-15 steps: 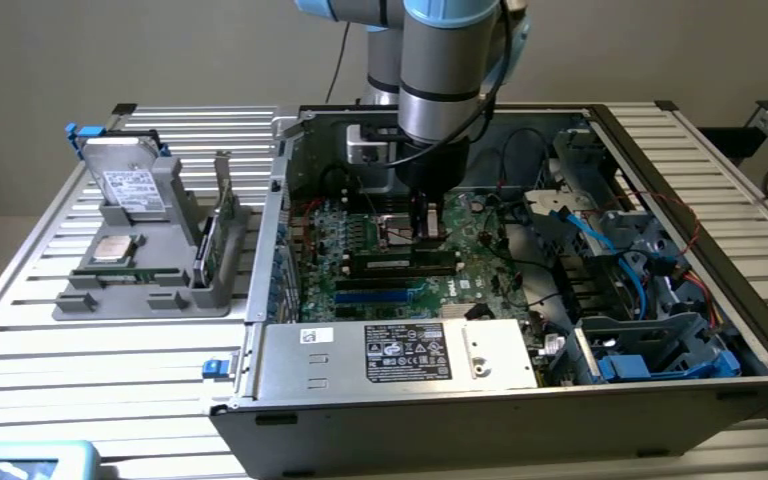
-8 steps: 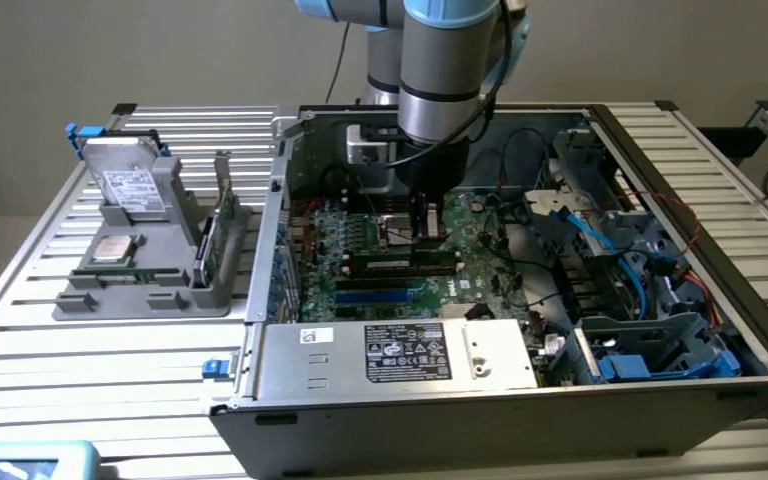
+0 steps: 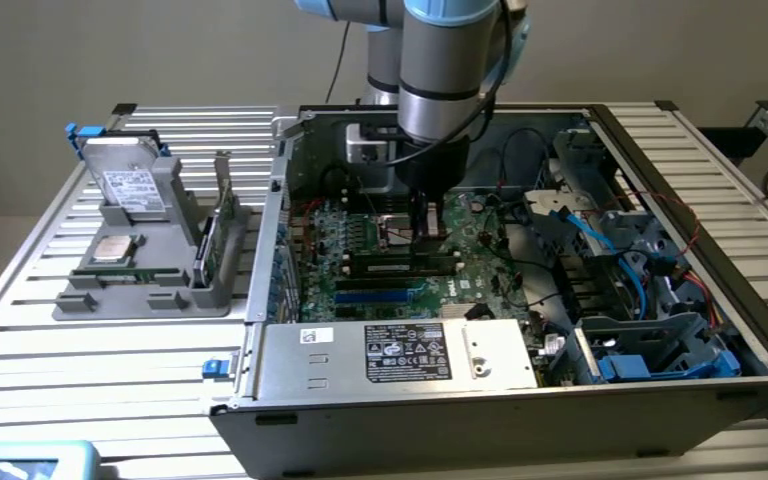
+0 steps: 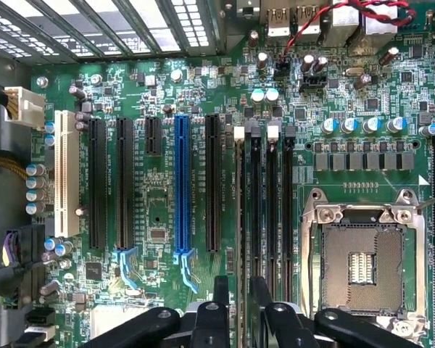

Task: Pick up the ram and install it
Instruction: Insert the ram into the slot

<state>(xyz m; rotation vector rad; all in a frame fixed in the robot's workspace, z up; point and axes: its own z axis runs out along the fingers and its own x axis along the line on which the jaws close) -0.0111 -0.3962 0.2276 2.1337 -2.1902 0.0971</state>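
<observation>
The open computer case (image 3: 357, 430) takes up most of the slatted metal table (image 3: 37, 340). The arm reaches down into it from the table's far edge. The hand (image 3: 423, 238) hangs low over the motherboard (image 4: 159, 217), right above the row of memory slots (image 4: 272, 217) beside the empty processor socket (image 4: 362, 264).

The ram (image 3: 404, 266) lies along those slots directly under the hand, level and lined up with them, dark with pale labels. In the wrist view the two fingers (image 4: 221, 293) stand apart on either side of the slot with the white latch, with a clear gap between them. The hand is released and holds nothing.

A grey holder (image 3: 131, 290) sits by the table's edge on the exterior view's left, well apart from the hand. It carries a hard drive (image 3: 131, 185), a square silver chip (image 3: 115, 250) and an upright green card (image 3: 224, 235).
</observation>
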